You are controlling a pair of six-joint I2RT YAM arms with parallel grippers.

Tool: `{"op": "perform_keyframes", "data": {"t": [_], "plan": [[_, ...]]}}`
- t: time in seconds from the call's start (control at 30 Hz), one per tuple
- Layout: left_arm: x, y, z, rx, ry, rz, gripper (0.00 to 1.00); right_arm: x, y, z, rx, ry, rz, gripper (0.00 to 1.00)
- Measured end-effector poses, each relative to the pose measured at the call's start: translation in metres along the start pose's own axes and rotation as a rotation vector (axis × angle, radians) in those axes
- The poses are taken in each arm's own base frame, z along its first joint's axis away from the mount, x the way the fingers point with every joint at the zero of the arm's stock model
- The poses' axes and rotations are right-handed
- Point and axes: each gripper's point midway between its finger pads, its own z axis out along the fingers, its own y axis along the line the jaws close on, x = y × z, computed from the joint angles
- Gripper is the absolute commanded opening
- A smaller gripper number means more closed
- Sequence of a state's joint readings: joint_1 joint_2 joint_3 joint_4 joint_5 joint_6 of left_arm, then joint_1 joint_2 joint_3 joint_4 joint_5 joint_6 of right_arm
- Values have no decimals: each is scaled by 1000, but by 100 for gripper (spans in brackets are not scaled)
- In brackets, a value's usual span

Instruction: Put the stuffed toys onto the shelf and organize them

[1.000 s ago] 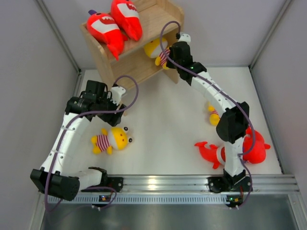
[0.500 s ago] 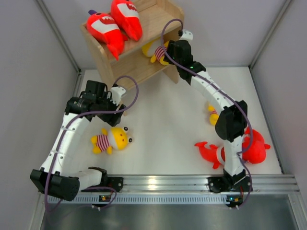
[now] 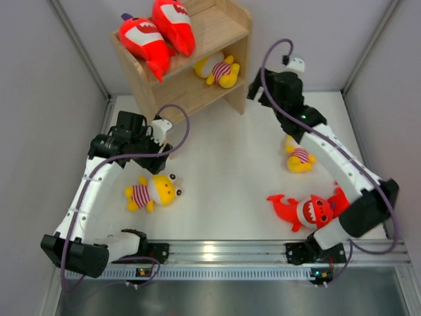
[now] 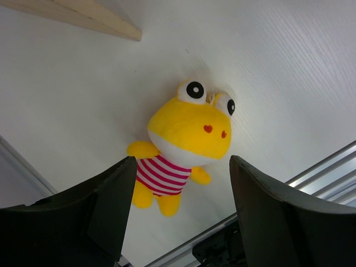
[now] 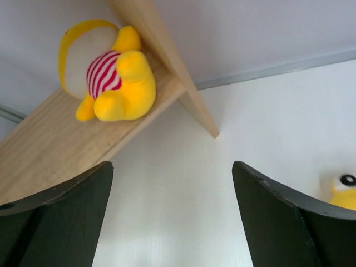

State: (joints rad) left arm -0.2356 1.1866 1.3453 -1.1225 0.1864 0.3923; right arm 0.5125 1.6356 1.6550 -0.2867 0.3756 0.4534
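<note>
White table (image 3: 223,151) carries everything. The light wood shelf (image 3: 214,29) stands at the far side, turned at an angle, with two tiers. The left arm (image 3: 92,191) bends up along the left side of the table. The right arm (image 3: 335,155) runs from the near right corner up toward the shelf's right side panel.

We count four red sharks. The first shark (image 3: 141,41) and second shark (image 3: 174,25) lie on the shelf's top tier, touching each other, toward its left end. The third shark (image 3: 304,210) lies on the table near the right arm's base, toothy mouth up. The fourth shark (image 3: 339,195) is just to its right, mostly hidden by the right arm.

We see three yellow plushes in striped shirts. The shelf plush (image 3: 219,68) lies flat on the lower tier, toward the right panel; the right wrist view shows it resting on the board. The left plush (image 3: 152,192) lies face up on the table beside the left arm. The right plush (image 3: 299,158) lies on the table right beside the right forearm.

The left gripper (image 4: 182,161) hangs above the left plush, released, jaws apart, nothing held. The right gripper (image 5: 172,167) is also released, jaws spread wide and empty. It sits just off the shelf's right panel, apart from the shelf plush.
</note>
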Motion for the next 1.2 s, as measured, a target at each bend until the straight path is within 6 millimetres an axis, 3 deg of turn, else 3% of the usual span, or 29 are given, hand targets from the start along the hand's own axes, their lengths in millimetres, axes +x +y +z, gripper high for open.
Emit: {"op": "perform_keyframes", "data": {"t": [0.13, 0.2, 0.27, 0.37, 0.43, 0.53, 0.7, 0.97, 1.07, 1.1, 1.2], "plan": [[6, -3, 4, 13, 14, -4, 74, -2, -66, -62, 75, -30, 85, 88], [12, -5, 6, 18, 27, -6, 74, 17, -122, -80, 176, -24, 148, 88], [18, -6, 9, 20, 43, -9, 74, 49, -182, -90, 288, 7, 220, 86], [27, -9, 12, 29, 64, -14, 73, 122, -264, -107, 484, 127, 326, 84], [31, -11, 13, 34, 75, -17, 73, 156, -290, -118, 559, 184, 381, 83], [32, -12, 14, 39, 77, -19, 73, 183, -297, -124, 581, 244, 441, 81], [32, -12, 13, 37, 73, -21, 73, 184, -292, -104, 529, 219, 536, 78], [31, -13, 13, 41, 72, -22, 72, 224, -295, -87, 534, 303, 646, 77], [31, -13, 13, 42, 71, -22, 72, 227, -292, -80, 515, 303, 662, 52], [31, -13, 13, 41, 72, -22, 72, 227, -290, -76, 502, 300, 663, 30], [31, -12, 13, 38, 71, -24, 72, 225, -287, -70, 478, 289, 665, 0]]}}
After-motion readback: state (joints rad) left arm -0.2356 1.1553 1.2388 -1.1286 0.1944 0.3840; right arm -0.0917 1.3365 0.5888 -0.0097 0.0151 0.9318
